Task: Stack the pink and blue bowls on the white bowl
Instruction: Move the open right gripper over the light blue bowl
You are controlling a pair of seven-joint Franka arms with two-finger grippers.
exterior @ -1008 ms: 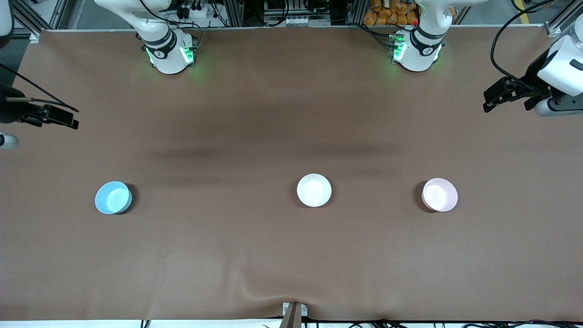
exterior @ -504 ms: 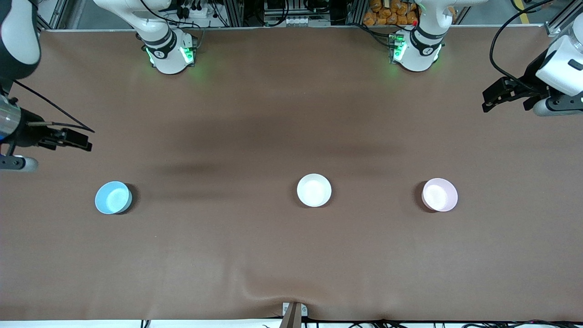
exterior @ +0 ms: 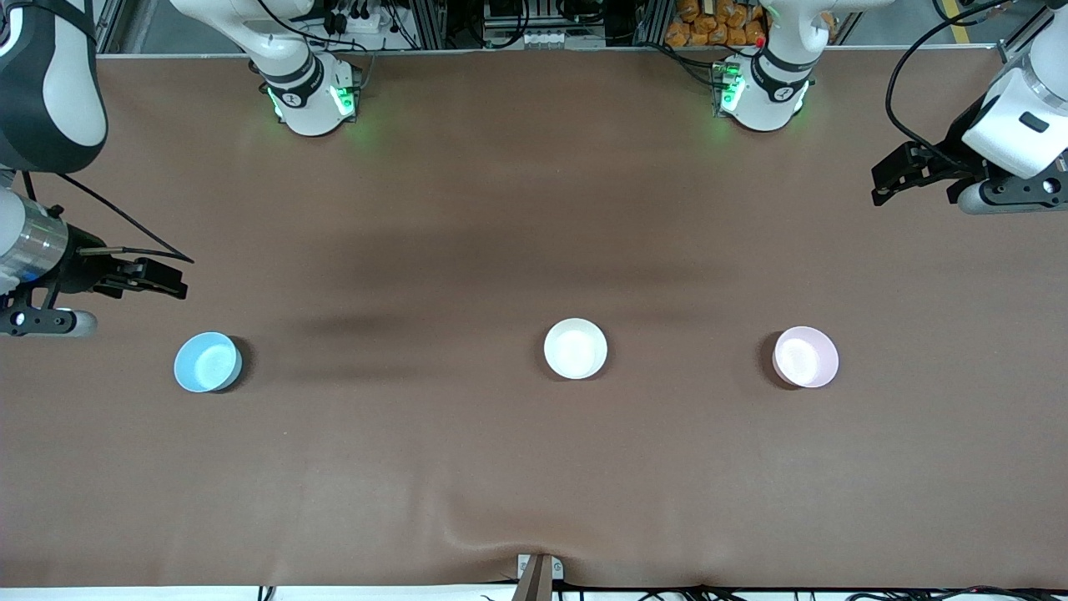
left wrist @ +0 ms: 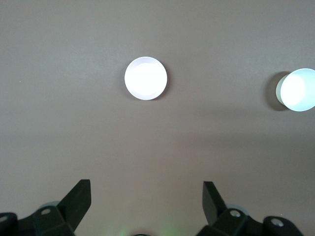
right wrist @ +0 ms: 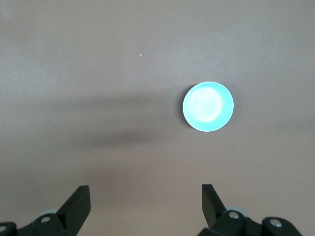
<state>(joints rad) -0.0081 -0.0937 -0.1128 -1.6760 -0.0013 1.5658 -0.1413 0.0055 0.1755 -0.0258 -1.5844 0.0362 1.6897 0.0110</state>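
Note:
The light blue bowl sits at the right arm's end of the table, the white bowl in the middle, and the pale pink bowl at the left arm's end. All three stand apart in a row. My right gripper is open and empty in the air, over bare table beside the blue bowl. In the right wrist view the blue bowl lies ahead of the fingers. My left gripper is open and empty over the table's left-arm end. Its wrist view shows the pink bowl and the white bowl.
The brown table cover has a small wrinkle at its front edge by a clamp. The arm bases stand along the table edge farthest from the front camera. Cables hang from both wrists.
My right arm has swung in over the table toward the blue bowl. My left gripper has shifted slightly toward the table's middle. The bowls have not moved.

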